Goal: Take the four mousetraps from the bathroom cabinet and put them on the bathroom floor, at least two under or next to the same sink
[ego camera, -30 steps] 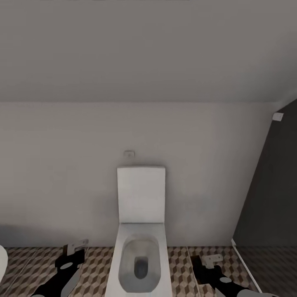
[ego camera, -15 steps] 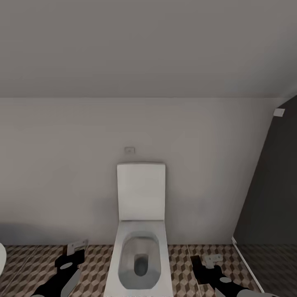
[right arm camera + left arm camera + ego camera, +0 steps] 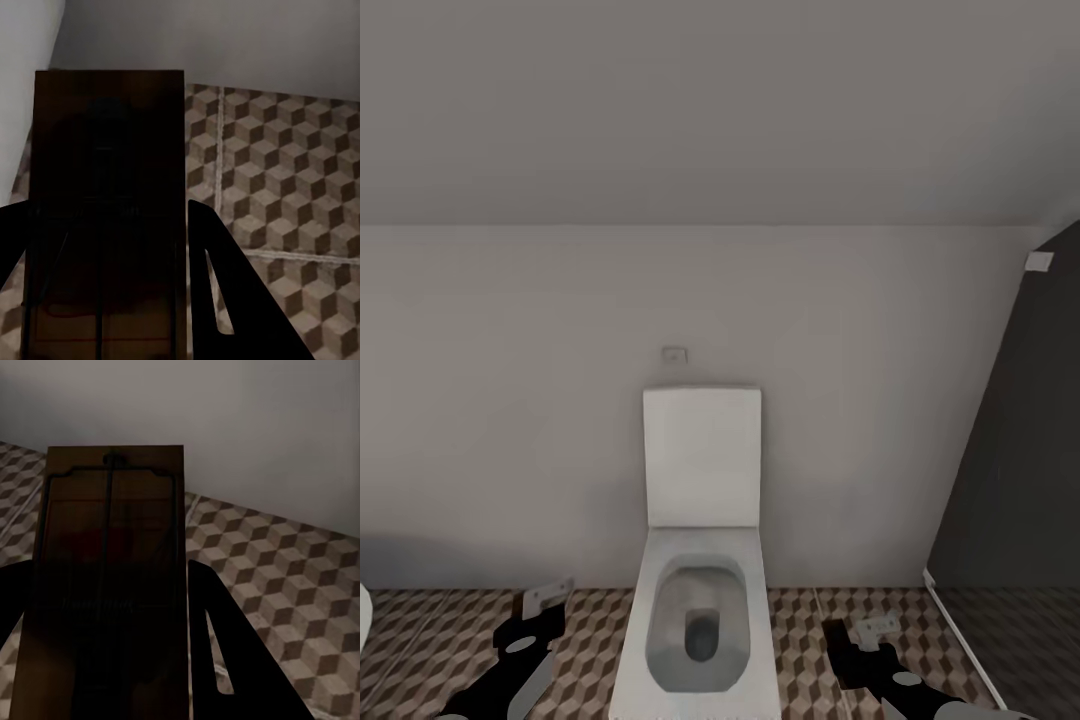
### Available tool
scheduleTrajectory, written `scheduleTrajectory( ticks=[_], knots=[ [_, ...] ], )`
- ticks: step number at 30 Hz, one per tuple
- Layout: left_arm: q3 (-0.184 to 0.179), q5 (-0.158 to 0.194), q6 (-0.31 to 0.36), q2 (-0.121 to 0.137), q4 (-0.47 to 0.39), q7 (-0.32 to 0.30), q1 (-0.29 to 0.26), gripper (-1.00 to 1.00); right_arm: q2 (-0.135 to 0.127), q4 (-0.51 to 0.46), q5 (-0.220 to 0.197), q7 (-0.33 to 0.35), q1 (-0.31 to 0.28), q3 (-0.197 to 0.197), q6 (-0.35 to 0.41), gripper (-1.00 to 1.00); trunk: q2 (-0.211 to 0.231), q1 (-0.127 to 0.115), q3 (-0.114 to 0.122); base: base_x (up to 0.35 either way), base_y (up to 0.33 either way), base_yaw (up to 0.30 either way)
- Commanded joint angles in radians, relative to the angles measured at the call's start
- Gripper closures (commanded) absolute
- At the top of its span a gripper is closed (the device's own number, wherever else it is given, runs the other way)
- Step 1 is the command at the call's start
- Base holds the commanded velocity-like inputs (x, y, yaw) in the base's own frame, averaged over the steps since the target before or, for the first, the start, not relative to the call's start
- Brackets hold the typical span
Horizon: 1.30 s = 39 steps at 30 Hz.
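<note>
Left wrist view: the left gripper (image 3: 105,660) has its dark fingers (image 3: 225,660) closed against the long edges of a mousetrap (image 3: 109,585), a brown wooden board with a dark wire frame and bar on its face, held flat between them. Right wrist view: the right gripper (image 3: 105,300) grips a second mousetrap (image 3: 105,210) the same way, fingers (image 3: 225,300) pressed to the board's sides; its face lies in deep shadow, with thin wire lines just visible. Beyond both boards lies the bathroom floor (image 3: 285,172), cube-patterned tiles in brown, beige and white with pale grout lines, meeting a plain grey wall (image 3: 247,427). Head view: the left gripper (image 3: 546,594) sits at about 7 o'clock and the right gripper (image 3: 876,628) at about 5 o'clock, both low over the bathroom floor (image 3: 800,640). Between them, at 6 o'clock, stands a white toilet (image 3: 700,620) with its lid raised against the wall (image 3: 510,400). A small flush plate (image 3: 675,354) is on the wall above the lid. A dark panel (image 3: 1020,450) stands at 3 to 4 o'clock.
</note>
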Motion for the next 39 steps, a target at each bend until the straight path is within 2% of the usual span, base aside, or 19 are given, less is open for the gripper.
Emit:
scheduleTrajectory(
  ticks=[1, 39],
  knots=[
    [-0.008, 0.007, -0.003, 0.001, 0.0, 0.008, -0.001, 1.0, 0.001, 0.004, -0.012, 0.007, -0.001, 0.007, -0.006, 1.0, -0.008, 0.004, -0.004, 0.0, 0.0, 0.0],
    [-0.009, 0.009, -0.006, 0.001, 0.0, 0.005, -0.001, 1.0, 0.0, 0.004, -0.013, 0.007, -0.001, 0.007, -0.006, 1.0, -0.274, 0.15, -0.123, 0.0, 0.0, 0.0]
  ],
)
